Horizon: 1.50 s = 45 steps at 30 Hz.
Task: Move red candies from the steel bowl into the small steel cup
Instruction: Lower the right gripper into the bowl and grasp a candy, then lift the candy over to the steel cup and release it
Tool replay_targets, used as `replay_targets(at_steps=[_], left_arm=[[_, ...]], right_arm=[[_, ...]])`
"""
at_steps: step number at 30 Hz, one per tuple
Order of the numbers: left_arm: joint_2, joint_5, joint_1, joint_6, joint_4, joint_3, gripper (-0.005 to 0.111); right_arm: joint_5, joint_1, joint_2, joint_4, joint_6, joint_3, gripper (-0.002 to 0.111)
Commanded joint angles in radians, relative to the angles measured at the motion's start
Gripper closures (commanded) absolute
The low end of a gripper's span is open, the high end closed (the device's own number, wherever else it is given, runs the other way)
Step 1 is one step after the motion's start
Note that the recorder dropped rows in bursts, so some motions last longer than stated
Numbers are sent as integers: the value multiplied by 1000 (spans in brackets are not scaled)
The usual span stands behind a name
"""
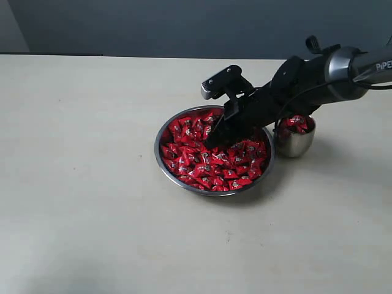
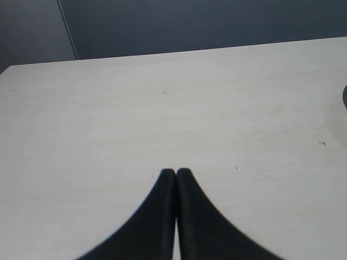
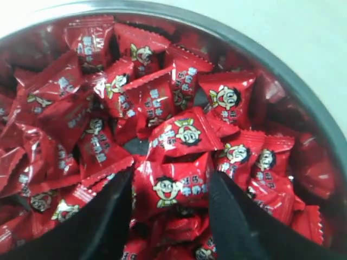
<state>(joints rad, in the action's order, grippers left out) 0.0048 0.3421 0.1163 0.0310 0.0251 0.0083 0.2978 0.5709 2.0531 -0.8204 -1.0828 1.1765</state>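
The steel bowl (image 1: 157,151) sits mid-table, heaped with red candies (image 1: 208,162). My right gripper (image 1: 212,141) reaches down into the bowl from the right. In the right wrist view this gripper (image 3: 171,181) stands open low over the pile, inside the bowl's rim (image 3: 260,49). Its two black fingers flank one red candy (image 3: 173,187) that bears a cartoon face. The small steel cup (image 1: 297,144) stands just right of the bowl, with a few red candies (image 1: 297,122) showing at its top. My left gripper (image 2: 175,171) is shut and empty over bare table.
The pale tabletop (image 1: 92,184) spreads wide to the left and front of the bowl. A dark wall (image 1: 184,24) runs along the table's far edge. The right arm (image 1: 318,73) passes over the cup.
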Motion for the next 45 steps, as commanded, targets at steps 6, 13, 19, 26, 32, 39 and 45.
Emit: replay_targets(at_steps=[6, 13, 19, 26, 32, 39, 45], left_arm=[[-5, -5, -8, -2, 2, -8, 106], [-5, -5, -8, -2, 2, -8, 106], [-5, -5, -8, -2, 2, -8, 106], [-5, -5, -8, -2, 2, -8, 106], [-5, -5, -8, -2, 2, -8, 106], [-5, -5, -8, -2, 2, -8, 106], [-5, -5, -8, -2, 2, -8, 106]], right_arm=[[-17, -1, 1, 10, -6, 5, 101], [2, -1, -26, 12, 3, 5, 108], [74, -1, -107, 12, 13, 3, 108], [156, -1, -216, 26, 37, 3, 108], [185, -1, -315, 99, 124, -26, 108], [79, -19, -483, 162, 194, -173, 108], [-62, -93, -594, 165, 223, -306, 108]])
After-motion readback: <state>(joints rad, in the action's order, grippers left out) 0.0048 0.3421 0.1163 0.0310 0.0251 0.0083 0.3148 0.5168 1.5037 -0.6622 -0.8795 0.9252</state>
